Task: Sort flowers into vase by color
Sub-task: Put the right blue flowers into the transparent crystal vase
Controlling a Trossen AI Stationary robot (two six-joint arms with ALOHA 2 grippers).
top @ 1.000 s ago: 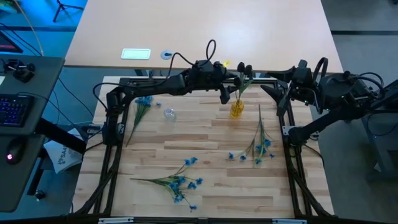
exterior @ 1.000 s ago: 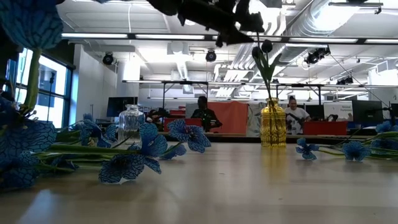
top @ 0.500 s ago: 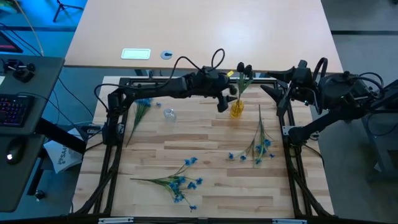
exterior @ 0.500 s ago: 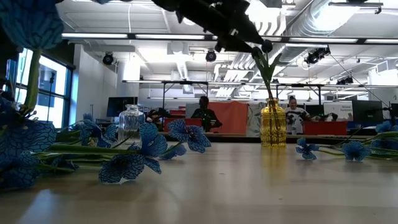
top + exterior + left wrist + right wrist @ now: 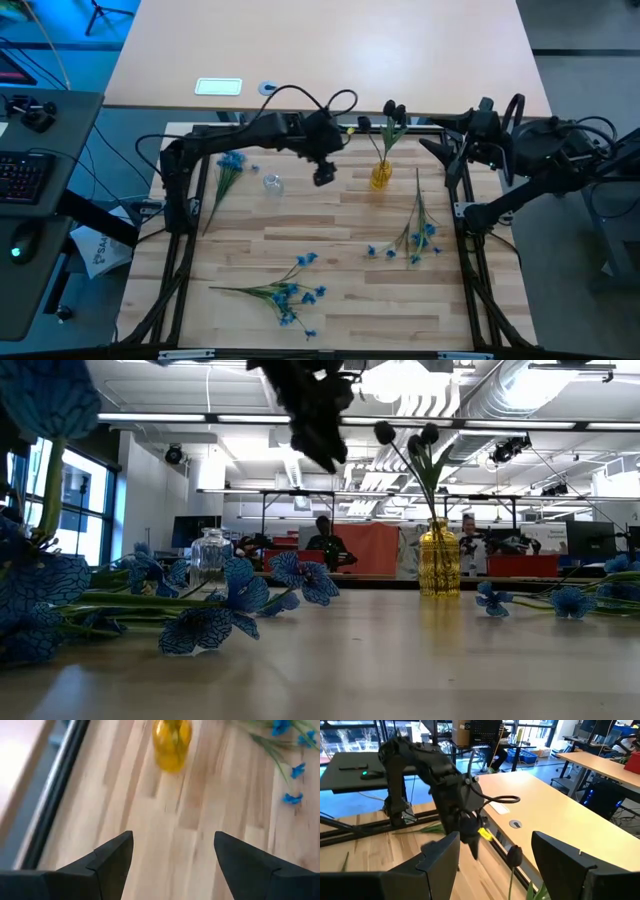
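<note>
A yellow vase point(image 5: 380, 178) stands at the table's far middle and holds three dark tulip-like buds point(image 5: 394, 108) on green stems; it also shows in the low view point(image 5: 440, 558) and the left wrist view point(image 5: 171, 744). My left gripper point(image 5: 323, 177) hovers open and empty above the table, left of the yellow vase, its fingers apart in the left wrist view point(image 5: 172, 837). Blue flower sprigs lie on the wood at the far left point(image 5: 229, 166), near middle point(image 5: 287, 290) and right point(image 5: 416, 236). My right gripper point(image 5: 495, 837) is open and empty, parked at the far right point(image 5: 478, 128).
A small clear glass vase point(image 5: 272, 183) stands left of my left gripper; it also shows in the low view point(image 5: 210, 554). A dark metal frame point(image 5: 190, 200) borders the table's left, far and right edges. Bare wood lies between the two vases and the sprigs.
My left gripper has gone from right beside the yellow vase's stems toward the table's left edge and a little toward the near edge. The dark-budded flowers stay standing in the yellow vase.
</note>
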